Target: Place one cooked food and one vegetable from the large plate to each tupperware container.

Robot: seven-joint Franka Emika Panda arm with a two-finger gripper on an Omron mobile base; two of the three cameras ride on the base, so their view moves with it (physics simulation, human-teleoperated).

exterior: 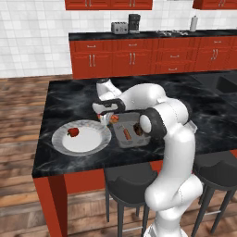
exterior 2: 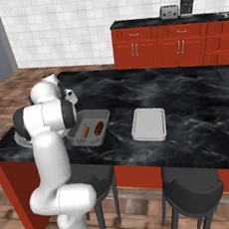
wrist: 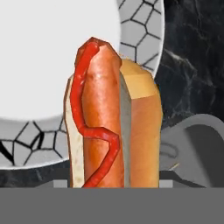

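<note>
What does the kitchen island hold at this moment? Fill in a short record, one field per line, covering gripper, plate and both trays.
gripper: closed on the hot dog, lifted over the plate's rim beside the near tray
large plate: one small red vegetable on it
near tray: thin carrot and dark brown lump lying side by side
far tray: nothing seen in it
surface: black marble island counter

Hot dog's (wrist: 111, 118) lower end and the jaws, cut off below.
</note>
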